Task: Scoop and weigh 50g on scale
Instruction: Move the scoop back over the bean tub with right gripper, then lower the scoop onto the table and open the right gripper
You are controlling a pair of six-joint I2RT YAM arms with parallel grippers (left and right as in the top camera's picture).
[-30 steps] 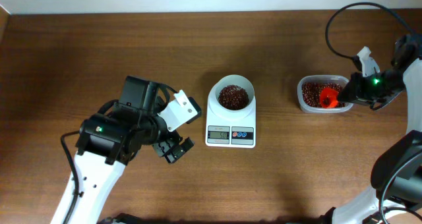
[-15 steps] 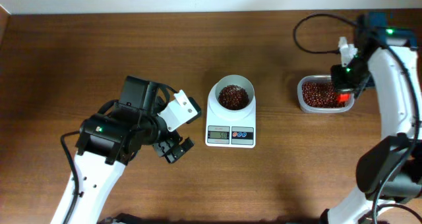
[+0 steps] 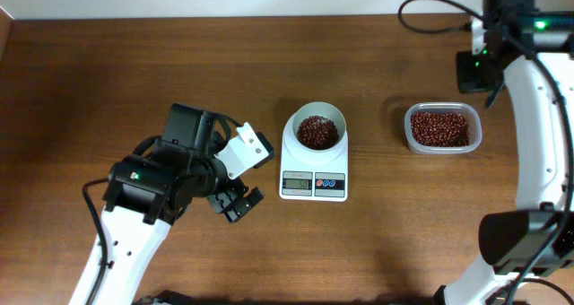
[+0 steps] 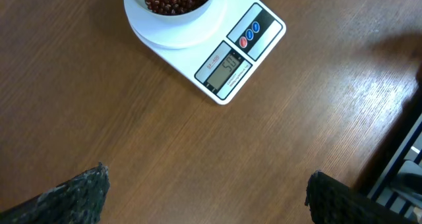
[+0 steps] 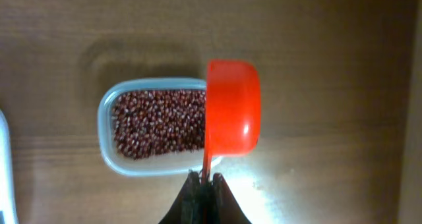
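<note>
Right end effector (image 5: 206, 182) clenched on red scoop (image 5: 232, 109) by bean tub (image 5: 107, 145); left end effector (image 4: 204, 196) released, near scale (image 4: 227, 66).

The small white digital scale (image 3: 314, 181) has a grey display, blue and red buttons. Dark red beans (image 3: 316, 131) lie in its round white bowl (image 3: 317, 108) and the clear plastic tub (image 5: 103, 122). The glossy plastic scoop (image 5: 232, 109) is red-orange, the wood-grain counter (image 3: 134, 72) brown.

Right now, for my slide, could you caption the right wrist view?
Right gripper shut on the red scoop by its handle, held over the right end of the bean tub.
</note>
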